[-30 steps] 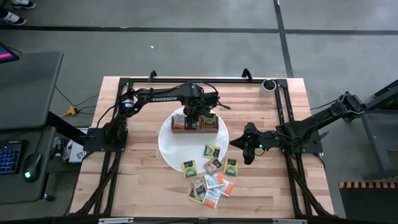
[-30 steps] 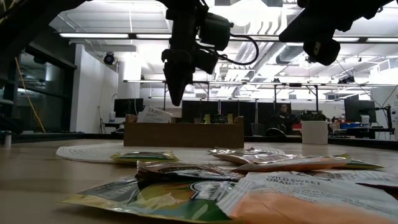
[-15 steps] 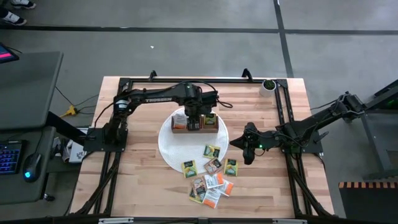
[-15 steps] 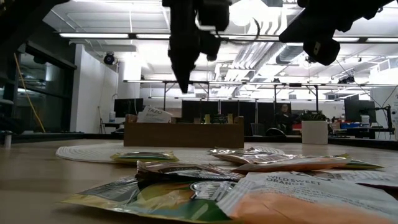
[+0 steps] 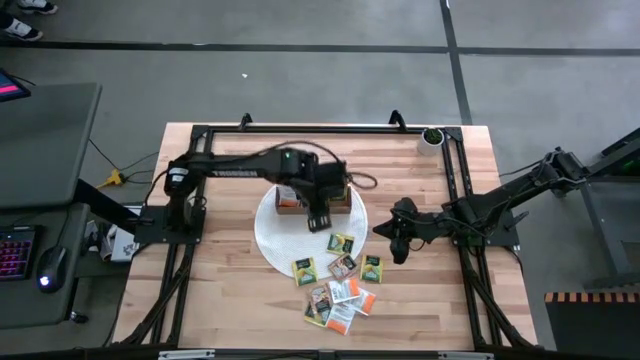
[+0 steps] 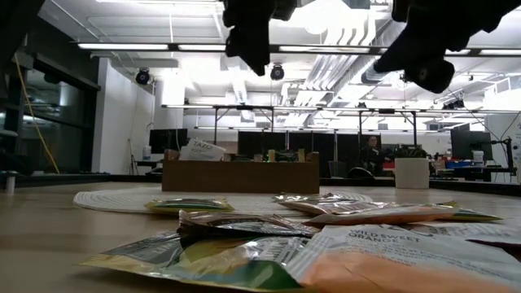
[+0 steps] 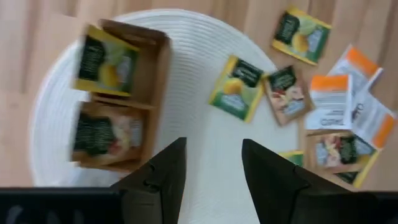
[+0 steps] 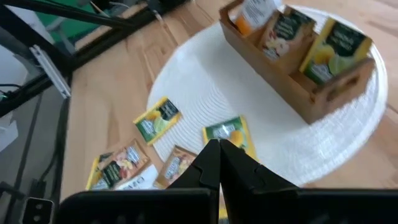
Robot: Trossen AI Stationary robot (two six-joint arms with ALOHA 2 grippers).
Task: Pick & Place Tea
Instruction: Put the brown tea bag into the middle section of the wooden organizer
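Observation:
The wooden box stands on a round white mat, with tea packets upright in its compartments. More tea packets lie flat on the mat's near edge and on the table, among them a green-yellow one. My left gripper hangs open above the mat, just near-side of the box, with nothing between its fingers. My right gripper waits shut above the table to the right of the mat.
A small white pot with a plant stands at the table's far right corner. Black frame rails run along the table's far, left and right sides. Bare wood lies left of the mat.
My left gripper has risen from just above the box and swung toward the table's near edge and a little right, rolling at the wrist as it went. Its fingers keep the same gap. The box and the packets have stayed where they were.

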